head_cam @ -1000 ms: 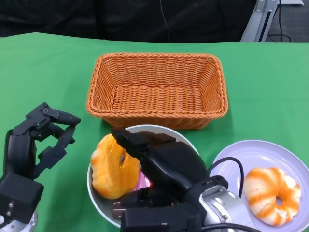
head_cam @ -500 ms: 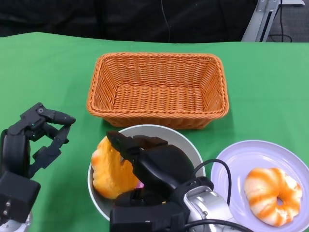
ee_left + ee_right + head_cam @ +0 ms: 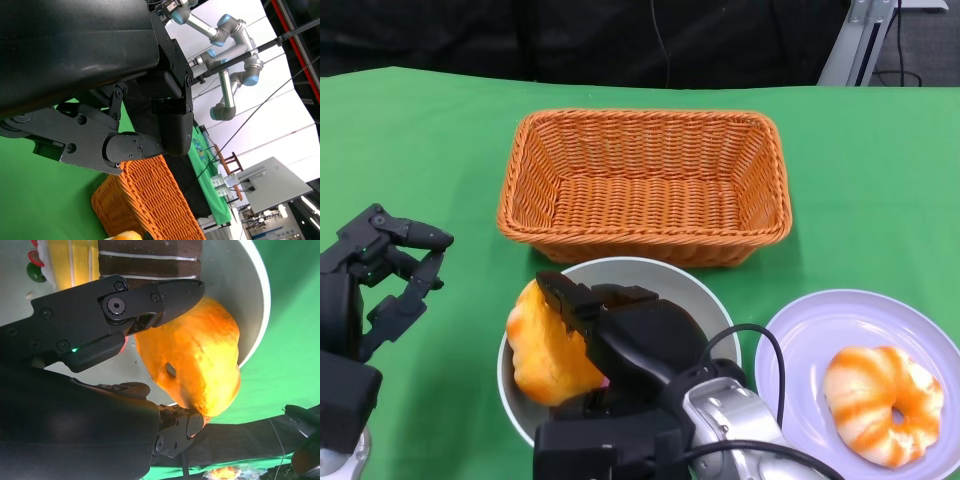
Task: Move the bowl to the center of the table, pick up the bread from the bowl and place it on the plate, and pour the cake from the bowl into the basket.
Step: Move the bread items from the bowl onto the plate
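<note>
Inside the bowl (image 3: 710, 305), the right hand (image 3: 620, 335) was open around the bread (image 3: 545, 350); the plate (image 3: 820, 335) lay at three o'clock.

My right hand (image 3: 620, 335) reaches forward from the near edge, silver forearm (image 3: 745, 435) behind it, and its open fingers (image 3: 150, 300) straddle the bread (image 3: 548, 345), one at one face and another at the opposite side. My left hand (image 3: 375, 275) hangs at the near left, well apart from the right, holding nothing, its fingers (image 3: 132, 147) nearly closed.
</note>
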Available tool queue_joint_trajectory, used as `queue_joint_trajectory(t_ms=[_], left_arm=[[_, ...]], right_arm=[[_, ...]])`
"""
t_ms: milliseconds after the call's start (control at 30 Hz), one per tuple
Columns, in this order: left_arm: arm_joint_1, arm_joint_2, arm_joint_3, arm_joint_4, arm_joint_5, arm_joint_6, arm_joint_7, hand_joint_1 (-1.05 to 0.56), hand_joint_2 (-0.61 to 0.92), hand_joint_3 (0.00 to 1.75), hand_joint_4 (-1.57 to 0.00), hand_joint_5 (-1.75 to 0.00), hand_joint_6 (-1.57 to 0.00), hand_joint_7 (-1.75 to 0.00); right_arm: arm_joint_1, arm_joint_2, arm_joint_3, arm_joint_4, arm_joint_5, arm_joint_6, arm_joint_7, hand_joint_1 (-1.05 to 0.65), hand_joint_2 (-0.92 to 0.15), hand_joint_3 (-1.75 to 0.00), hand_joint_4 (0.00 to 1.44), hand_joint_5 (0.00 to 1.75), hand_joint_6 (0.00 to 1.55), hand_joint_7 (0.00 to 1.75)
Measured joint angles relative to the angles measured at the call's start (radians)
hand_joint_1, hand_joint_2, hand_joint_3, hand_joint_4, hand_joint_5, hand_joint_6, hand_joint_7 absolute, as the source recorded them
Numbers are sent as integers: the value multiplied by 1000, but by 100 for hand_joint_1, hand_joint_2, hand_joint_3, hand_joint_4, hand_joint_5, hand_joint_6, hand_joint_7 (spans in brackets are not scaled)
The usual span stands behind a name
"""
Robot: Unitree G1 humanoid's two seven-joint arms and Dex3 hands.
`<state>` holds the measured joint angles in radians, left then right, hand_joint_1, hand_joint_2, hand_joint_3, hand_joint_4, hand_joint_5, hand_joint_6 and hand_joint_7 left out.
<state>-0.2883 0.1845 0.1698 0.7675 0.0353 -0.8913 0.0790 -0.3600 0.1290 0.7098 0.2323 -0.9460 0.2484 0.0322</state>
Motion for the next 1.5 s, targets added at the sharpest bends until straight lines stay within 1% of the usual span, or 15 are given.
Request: queue_joint_trajectory(t_ms=[500,533,600,733,833,867,900,933,967,1000,1033,1167,1267,1367,1500], left_arm=[[1,47,8,-53,-57,93,-122,-8,88,48,-78,-151,-75,-118],[1,46,10,-53,-59,93,-123,-7,87,52,-78,-151,-76,-117],[2,46,11,-55,-65,95,-127,-7,85,55,-77,-151,-76,-116],[2,46,15,-56,-74,96,-131,-9,83,57,-76,-149,-75,-115],[2,45,16,-56,-74,96,-131,-9,84,56,-75,-149,-74,-115],[2,44,16,-56,-74,96,-131,-9,85,56,-75,-149,-74,-115],[2,43,16,-56,-74,96,-131,-9,85,55,-75,-149,-74,-115],[2,42,17,-56,-74,96,-131,-9,85,55,-75,-149,-74,-115],[2,42,17,-56,-74,96,-131,-9,85,54,-75,-149,-74,-115],[2,42,17,-56,-74,96,-131,-9,85,54,-75,-149,-74,-115],[2,42,17,-56,-74,96,-131,-9,86,53,-75,-149,-74,-115],[2,40,17,-56,-73,96,-131,-9,87,51,-74,-150,-74,-114],[2,39,17,-56,-73,96,-131,-9,88,49,-75,-150,-75,-113],[2,39,17,-56,-69,95,-131,-9,88,48,-76,-151,-76,-112],[2,39,17,-56,-63,95,-131,-8,90,47,-75,-150,-76,-112]], right_arm=[[-67,27,21,128,4,8,-62,-76,-92,-15,35,7,21,5],[-72,28,27,132,-1,14,-63,-68,-92,-12,45,11,31,7],[-79,29,41,140,-11,26,-65,-62,-92,-11,54,14,39,8],[-80,28,48,144,-10,13,-101,-43,-92,-10,81,25,67,14],[-78,19,48,154,-7,-22,-156,-39,-92,-6,90,29,81,14],[-77,18,47,162,-5,-36,-179,-37,-92,-4,92,37,87,14],[-75,17,46,172,-2,-50,-205,-37,-92,-3,89,47,92,13],[-72,17,44,181,4,-67,-236,-35,-92,-2,80,81,98,15],[-69,16,42,191,10,-84,-263,-34,-92,-2,74,102,100,18],[-67,16,38,202,18,-104,-293,-34,-92,-2,69,116,99,25],[-66,16,33,215,27,-122,-317,-32,-92,-3,65,130,90,45],[-66,11,20,262,37,-189,-409,-27,-92,-6,56,153,68,96],[-69,10,11,287,40,-222,-454,-26,-92,-3,52,165,60,115],[-73,10,0,301,57,-253,-471,-26,-92,-3,50,165,59,113],[-72,9,-22,312,91,-301,-486,-26,-92,-4,55,155,71,88]])
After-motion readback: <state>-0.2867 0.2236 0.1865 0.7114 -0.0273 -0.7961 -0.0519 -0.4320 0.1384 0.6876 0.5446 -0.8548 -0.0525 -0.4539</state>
